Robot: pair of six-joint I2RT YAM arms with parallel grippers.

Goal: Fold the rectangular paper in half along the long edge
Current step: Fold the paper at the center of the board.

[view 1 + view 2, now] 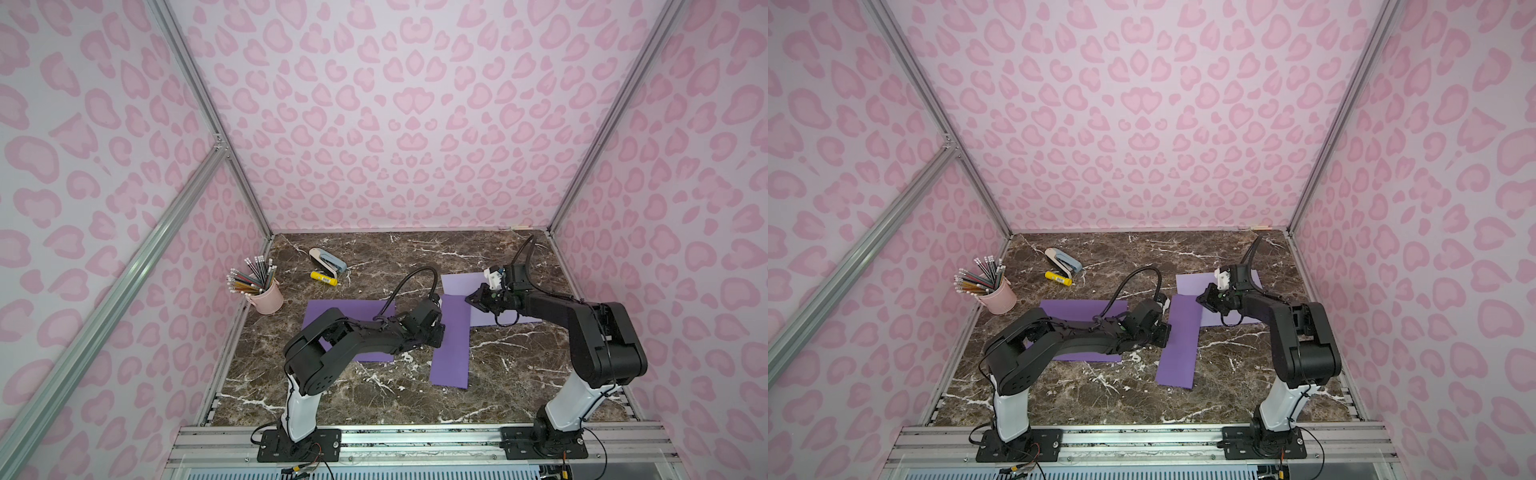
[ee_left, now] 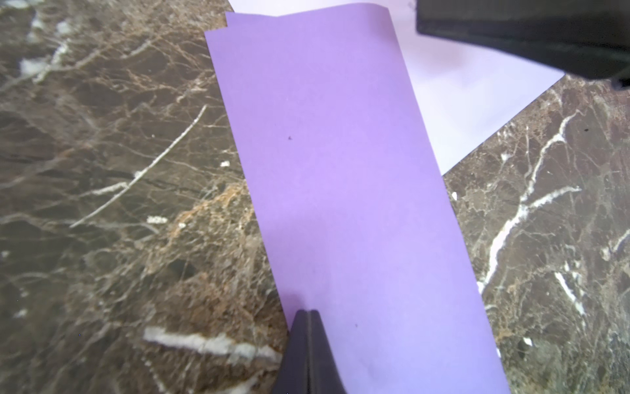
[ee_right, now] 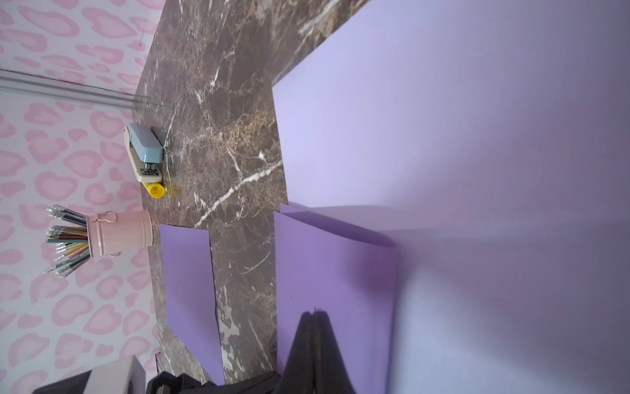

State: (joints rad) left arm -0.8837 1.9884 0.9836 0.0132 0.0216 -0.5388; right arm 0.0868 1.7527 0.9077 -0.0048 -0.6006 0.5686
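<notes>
1. In both top views the narrow folded purple paper strip (image 1: 451, 345) (image 1: 1177, 345) lies mid-way across the brown marble tabletop (image 1: 374, 399). Its far end seems to overlap a pale lavender sheet (image 1: 461, 282). The left end effector (image 1: 438, 334) sits at the strip's left long edge, and the right end effector (image 1: 471, 298) is by its far right corner. A flat darker purple sheet (image 1: 345, 309) lies under the left arm. The pink cup of pencils (image 1: 268, 297), blue-and-cream stapler (image 1: 328, 259) and yellow glue stick (image 1: 324, 278) are at the back left, so we've got bare marble up front.
2. In the left wrist view, the left end effector (image 2: 308, 320) is fully closed with its tips at the strip's (image 2: 341, 170) open edge. We see nothing pinched. At the far end the layers are slightly off register, and the fold side bulges up.
3. In the right wrist view, the right end effector (image 3: 315, 317) is closed too, over the strip (image 3: 334, 273), and holds nothing.
4. Our take is that the paper is thin, light, springy and likely slippery on polished marble. We'd pin the open edge and run closed tips along the puffy fold. If it needs regrabbing, the raised far corner looks like the best place to pinch.
</notes>
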